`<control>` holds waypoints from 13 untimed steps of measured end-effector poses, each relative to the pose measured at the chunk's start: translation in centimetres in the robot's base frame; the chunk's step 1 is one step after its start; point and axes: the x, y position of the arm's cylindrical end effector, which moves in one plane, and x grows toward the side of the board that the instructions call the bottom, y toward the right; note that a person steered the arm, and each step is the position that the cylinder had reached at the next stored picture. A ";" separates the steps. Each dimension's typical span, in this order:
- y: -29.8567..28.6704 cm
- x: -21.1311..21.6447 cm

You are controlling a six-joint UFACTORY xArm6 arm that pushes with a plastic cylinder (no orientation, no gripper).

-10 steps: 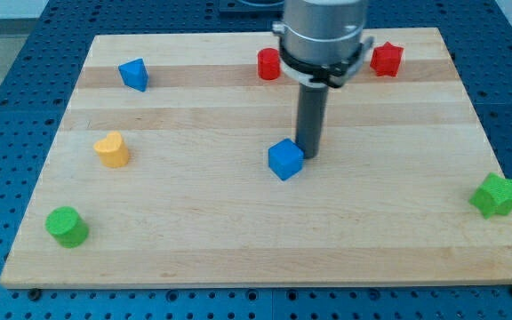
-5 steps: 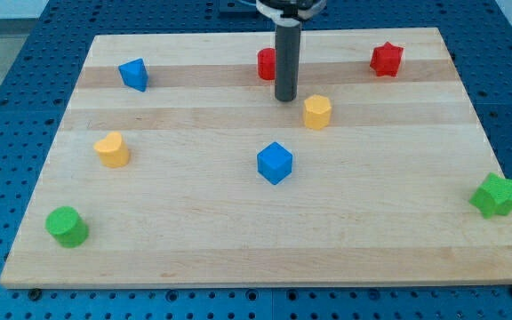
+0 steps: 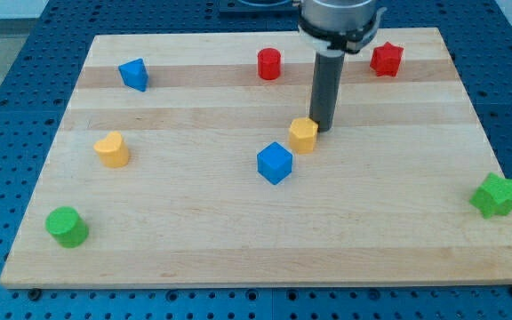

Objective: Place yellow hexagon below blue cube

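The yellow hexagon [image 3: 303,135] lies near the board's middle, just up and to the right of the blue cube [image 3: 275,164], almost touching it. My tip [image 3: 323,131] stands right against the hexagon's upper right side. The rod rises from there to the arm's grey collar at the view's top.
A blue block [image 3: 133,74] lies at the upper left, a red cylinder [image 3: 268,64] and a red star [image 3: 386,59] along the top. A yellow heart-like block [image 3: 111,149] and a green cylinder [image 3: 66,226] lie at the left, a green star [image 3: 494,196] at the right edge.
My tip moved from beside the red cylinder to the hexagon's upper right. The hexagon slid down and left, towards the blue cube. Earlier the cube shifted slightly left.
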 end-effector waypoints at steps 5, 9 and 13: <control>-4.2 -0.4; -4.0 6.8; -1.7 2.2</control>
